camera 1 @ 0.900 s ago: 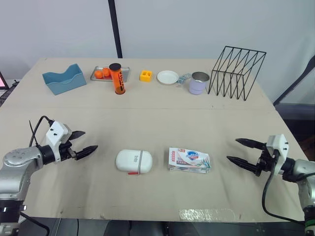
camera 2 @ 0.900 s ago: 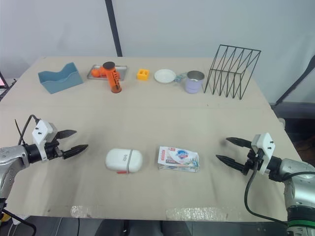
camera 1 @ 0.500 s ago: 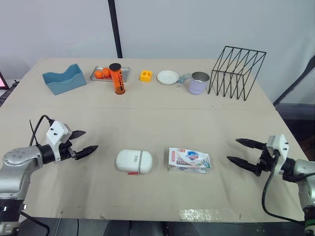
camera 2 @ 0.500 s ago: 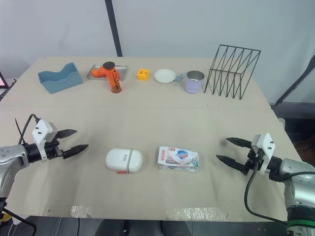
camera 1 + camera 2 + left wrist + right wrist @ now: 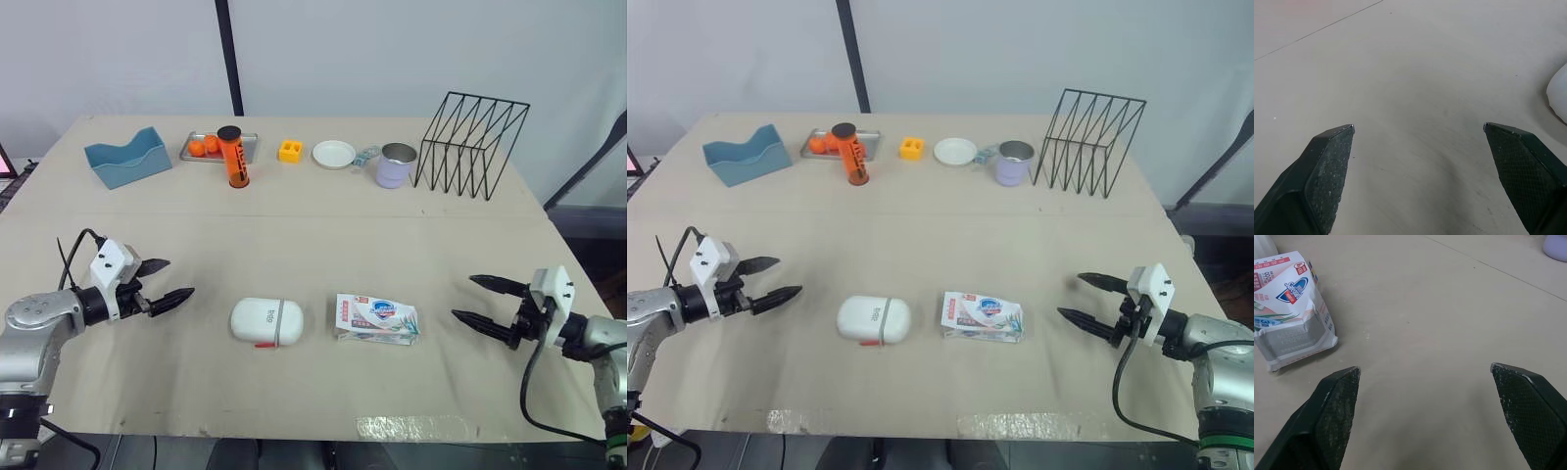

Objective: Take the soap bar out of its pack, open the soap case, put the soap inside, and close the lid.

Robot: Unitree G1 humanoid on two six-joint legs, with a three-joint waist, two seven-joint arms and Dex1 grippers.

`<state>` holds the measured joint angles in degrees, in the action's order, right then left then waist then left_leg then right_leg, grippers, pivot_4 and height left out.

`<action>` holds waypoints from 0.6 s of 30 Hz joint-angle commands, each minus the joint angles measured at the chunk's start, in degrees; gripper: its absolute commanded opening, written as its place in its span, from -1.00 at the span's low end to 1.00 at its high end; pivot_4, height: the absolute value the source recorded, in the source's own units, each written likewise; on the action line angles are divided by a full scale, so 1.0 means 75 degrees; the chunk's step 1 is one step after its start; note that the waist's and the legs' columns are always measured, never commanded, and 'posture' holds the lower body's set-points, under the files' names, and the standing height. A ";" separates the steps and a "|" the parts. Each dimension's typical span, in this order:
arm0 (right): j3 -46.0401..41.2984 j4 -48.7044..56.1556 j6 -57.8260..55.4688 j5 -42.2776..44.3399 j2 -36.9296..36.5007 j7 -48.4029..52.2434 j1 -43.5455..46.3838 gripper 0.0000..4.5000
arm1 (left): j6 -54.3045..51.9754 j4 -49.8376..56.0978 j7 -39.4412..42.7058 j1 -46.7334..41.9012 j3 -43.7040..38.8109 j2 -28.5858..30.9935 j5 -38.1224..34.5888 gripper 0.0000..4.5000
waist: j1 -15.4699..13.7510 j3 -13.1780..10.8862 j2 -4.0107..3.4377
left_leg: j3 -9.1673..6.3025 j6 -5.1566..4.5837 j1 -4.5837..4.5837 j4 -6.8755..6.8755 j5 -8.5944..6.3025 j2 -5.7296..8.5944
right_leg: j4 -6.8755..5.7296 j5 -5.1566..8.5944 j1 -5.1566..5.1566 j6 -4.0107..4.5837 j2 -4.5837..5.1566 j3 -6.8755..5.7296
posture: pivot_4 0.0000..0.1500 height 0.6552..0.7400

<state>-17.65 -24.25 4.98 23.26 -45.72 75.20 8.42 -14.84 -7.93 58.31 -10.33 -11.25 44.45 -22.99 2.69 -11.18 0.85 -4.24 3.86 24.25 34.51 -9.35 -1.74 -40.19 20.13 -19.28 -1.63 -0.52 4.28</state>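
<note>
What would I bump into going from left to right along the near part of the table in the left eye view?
left gripper → white soap case → soap pack → right gripper

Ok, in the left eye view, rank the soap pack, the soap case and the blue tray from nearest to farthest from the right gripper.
1. soap pack: lying just to the left of the right gripper.
2. soap case: white, closed, further left beyond the pack.
3. blue tray: at the far left corner of the table.
</note>
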 commanded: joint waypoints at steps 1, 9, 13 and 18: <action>0.0043 0.0196 0.0124 0.0048 -0.0219 0.0260 0.0191 0.95 | 0.0107 0.0241 0.0249 -0.0161 -0.0361 0.0115 -0.0310 1.00 | 0.0003 0.0000 0.0000 | 0.0000 0.0000 0.0000 0.0000 0.0000 0.0000 | 0.0000 0.0000 0.0000 0.0000 0.0000 0.0000 | 1.00 1.00; 0.0612 0.1036 -0.0441 0.0184 -0.0603 0.1055 0.0778 0.95 | -0.0010 0.1607 0.1203 0.0263 -0.0307 0.0279 -0.0894 1.00 | 0.0003 -0.0001 -0.0001 | 0.0001 0.0000 0.0000 -0.0001 0.0000 -0.0003 | 0.0000 0.0000 0.0000 0.0001 0.0000 0.0000 | 1.00 1.00; 0.1129 0.1808 -0.1114 0.0123 -0.0995 0.1449 0.0812 0.95 | -0.0037 0.2447 0.1814 0.0697 -0.0199 0.0459 -0.1241 1.00 | 0.0002 -0.0001 -0.0001 | 0.0000 0.0000 0.0001 0.0000 0.0000 -0.0003 | 0.0001 0.0000 0.0000 0.0001 0.0001 0.0000 | 1.00 1.00; 0.1759 0.2587 -0.1810 -0.0038 -0.1344 0.1680 0.0870 0.95 | 0.0083 0.3279 0.2407 0.1255 0.0090 0.0663 -0.1301 1.00 | 0.0000 -0.0001 -0.0002 | 0.0001 -0.0001 -0.0001 0.0000 0.0000 -0.0006 | 0.0001 -0.0001 -0.0001 0.0002 -0.0001 0.0001 | 1.00 1.00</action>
<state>-4.83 -7.41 -7.42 23.18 -54.43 86.72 14.16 -15.02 14.39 75.27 -1.15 -10.77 48.39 -32.00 2.69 -11.19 0.84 -4.23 3.85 24.25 34.52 -9.35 -1.78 -40.18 20.13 -19.28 -1.62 -0.51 4.29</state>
